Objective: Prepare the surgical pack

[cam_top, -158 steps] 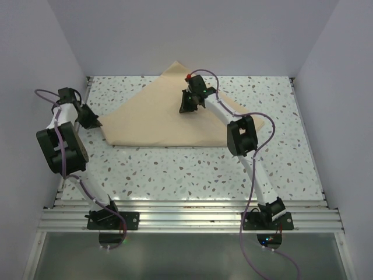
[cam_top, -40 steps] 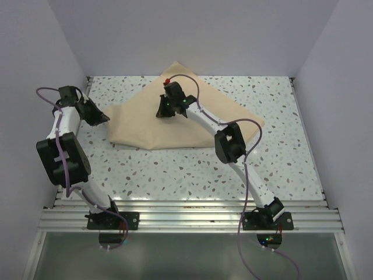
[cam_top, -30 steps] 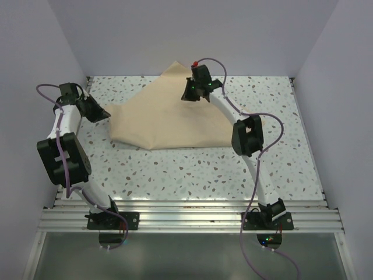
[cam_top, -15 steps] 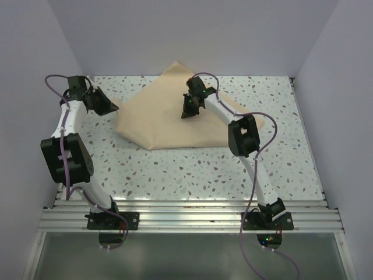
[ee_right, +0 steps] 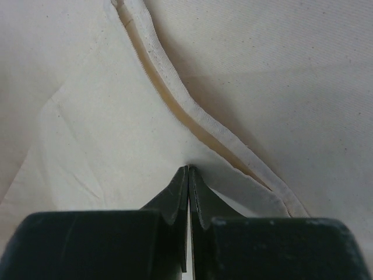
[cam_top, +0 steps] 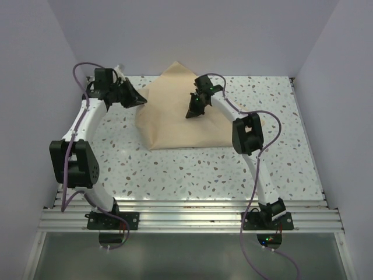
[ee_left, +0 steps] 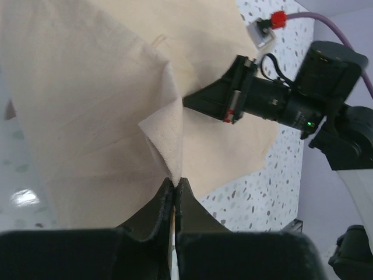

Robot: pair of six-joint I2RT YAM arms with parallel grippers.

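The tan-beige fabric sheet of the surgical pack lies at the back middle of the table, partly folded. My left gripper is shut on the sheet's left corner and holds it lifted over the sheet's left side; the pinch shows in the left wrist view. My right gripper is shut, its tips pressed onto the middle of the sheet beside a hemmed edge; the tips show in the right wrist view. No steel instruments or gauze squares are in view.
The speckled table ends at white walls at the back and both sides. A metal rail runs along the near edge by the arm bases. My right arm reaches across the left wrist view.
My left gripper has carried the sheet's left corner rightward and toward the back, so the sheet's left side has drawn in. My right gripper has stayed on the sheet's middle over the last half second.
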